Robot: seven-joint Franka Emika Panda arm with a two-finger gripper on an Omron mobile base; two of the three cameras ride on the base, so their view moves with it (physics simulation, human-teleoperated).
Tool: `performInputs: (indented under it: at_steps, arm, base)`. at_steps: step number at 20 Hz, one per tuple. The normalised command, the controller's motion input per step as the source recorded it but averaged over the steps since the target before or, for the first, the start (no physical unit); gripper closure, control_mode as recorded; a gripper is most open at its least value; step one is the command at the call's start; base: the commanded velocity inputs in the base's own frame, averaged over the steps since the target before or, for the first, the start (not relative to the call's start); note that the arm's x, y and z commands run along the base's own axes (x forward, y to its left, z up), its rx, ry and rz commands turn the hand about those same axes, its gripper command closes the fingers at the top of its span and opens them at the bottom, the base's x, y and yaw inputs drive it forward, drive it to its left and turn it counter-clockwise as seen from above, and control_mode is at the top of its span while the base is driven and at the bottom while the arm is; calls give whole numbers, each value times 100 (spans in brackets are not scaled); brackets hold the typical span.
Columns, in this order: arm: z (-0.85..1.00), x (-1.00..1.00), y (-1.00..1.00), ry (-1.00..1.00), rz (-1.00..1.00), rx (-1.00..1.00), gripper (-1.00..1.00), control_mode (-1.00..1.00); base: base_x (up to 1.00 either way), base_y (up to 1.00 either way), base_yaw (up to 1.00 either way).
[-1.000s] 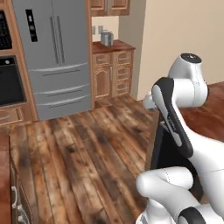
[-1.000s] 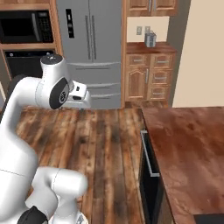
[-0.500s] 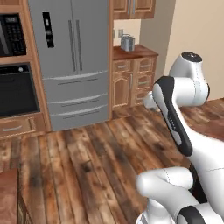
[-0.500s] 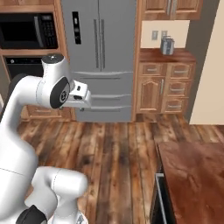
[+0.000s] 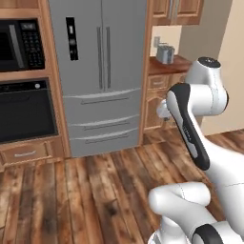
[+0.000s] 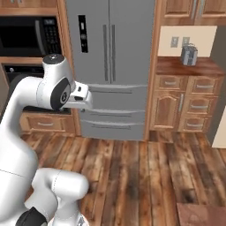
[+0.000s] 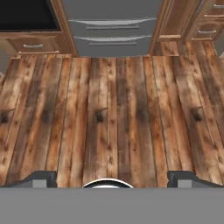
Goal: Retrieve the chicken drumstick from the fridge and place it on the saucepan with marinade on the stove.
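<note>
The fridge point(image 5: 100, 71) stands straight ahead, tall and grey, with both upper doors and all three lower drawers closed; it also fills the middle of the right base view as the fridge point(image 6: 110, 66). In the hand view its drawers point(image 7: 113, 30) run along the top, beyond the wooden floor. My gripper point(image 7: 113, 179) is open, its two dark fingertips point(image 7: 39, 178) spread wide over bare floorboards with nothing between them. The hand point(image 6: 81, 97) hangs at about drawer height, well short of the fridge. The chicken drumstick is hidden. Saucepan, marinade and stove are out of view.
Left of the fridge, a black microwave point(image 5: 21, 45) sits above a black oven point(image 5: 26, 112). On its right, wooden cabinets point(image 6: 181, 106) carry a counter with a metal toaster point(image 6: 189, 55). A brown counter corner point(image 6: 201, 214) juts in at the lower right.
The whole picture has shifted: the base has moved, and the fridge now sits larger and nearer the middle of both base views. The arm keeps its pose and the jaws stay open.
</note>
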Motion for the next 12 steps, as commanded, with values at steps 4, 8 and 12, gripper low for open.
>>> performInputs:
  at_steps: [4, 8, 12]
  arm:
    - [0, 0, 0, 0, 0, 0, -100, 100]
    - [0, 0, 0, 0, 0, 0, -100, 100]
    - [0, 0, 0, 0, 0, 0, -100, 100]
  base:
    - [100, -1, 21]
    - [100, -2, 19]
    - [100, -13, 19]
